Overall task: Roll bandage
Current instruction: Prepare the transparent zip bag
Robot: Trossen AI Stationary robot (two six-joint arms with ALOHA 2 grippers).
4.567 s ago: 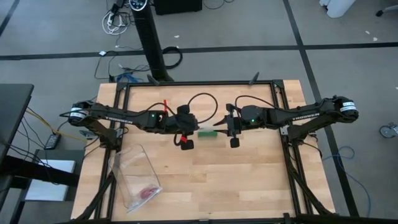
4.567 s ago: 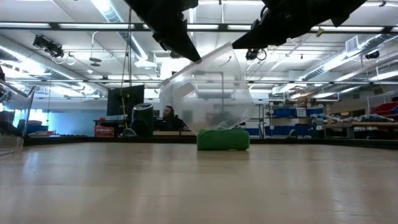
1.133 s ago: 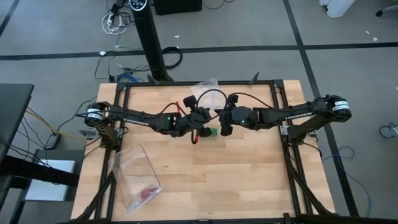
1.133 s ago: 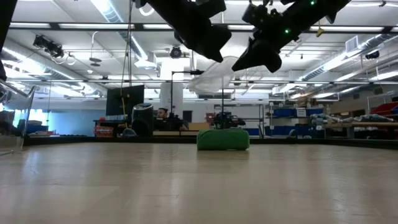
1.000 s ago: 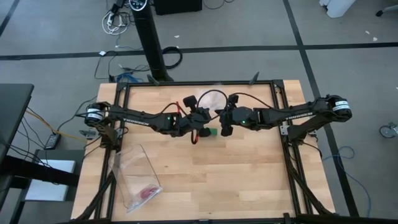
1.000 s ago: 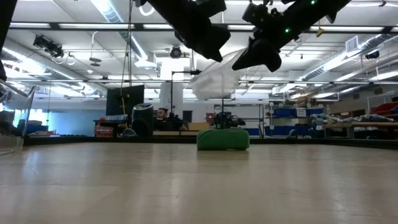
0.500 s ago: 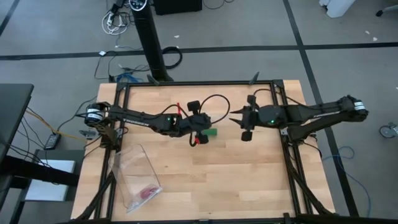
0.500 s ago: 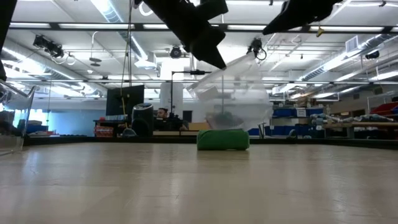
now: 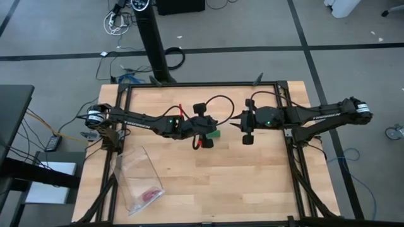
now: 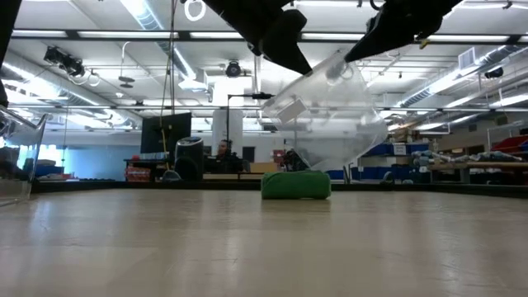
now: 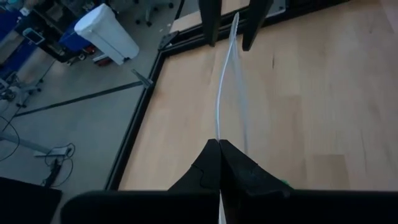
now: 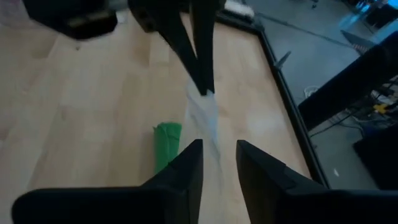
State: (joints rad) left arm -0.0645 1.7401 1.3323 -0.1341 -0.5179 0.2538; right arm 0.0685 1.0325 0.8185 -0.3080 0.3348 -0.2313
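Note:
The bandage (image 9: 215,133) is a small green roll lying on the table's middle. It also shows in the low view (image 10: 295,185) and the right wrist view (image 12: 166,144). My left gripper (image 9: 208,130) is above it, shut on a clear plastic bag (image 10: 330,115). My right gripper (image 9: 237,123) is open, a little toward the table's right. Its two fingers (image 12: 186,168) stand on either side of the bag's other edge (image 12: 202,115). My left gripper pinches the clear bag's top edge (image 11: 219,132) between its two shut fingers. The bag runs from them toward my right gripper and hangs slantwise (image 10: 338,140) above the bandage, clear of the table. Whether my right gripper's open fingers touch the bag, I cannot tell.
A second clear bag (image 9: 139,180) with a small pink item (image 9: 150,194) in it lies at the table's near left. A black frame (image 9: 285,135) runs along the table's sides. Bare wood (image 9: 252,183) lies near and to the right of the bandage.
My right gripper has gone off toward the table's right edge, away from the bag, then come part of the way back. The bag, bunched between both grippers before, has dropped open below my left gripper and swung toward the right. The bandage has stayed put.

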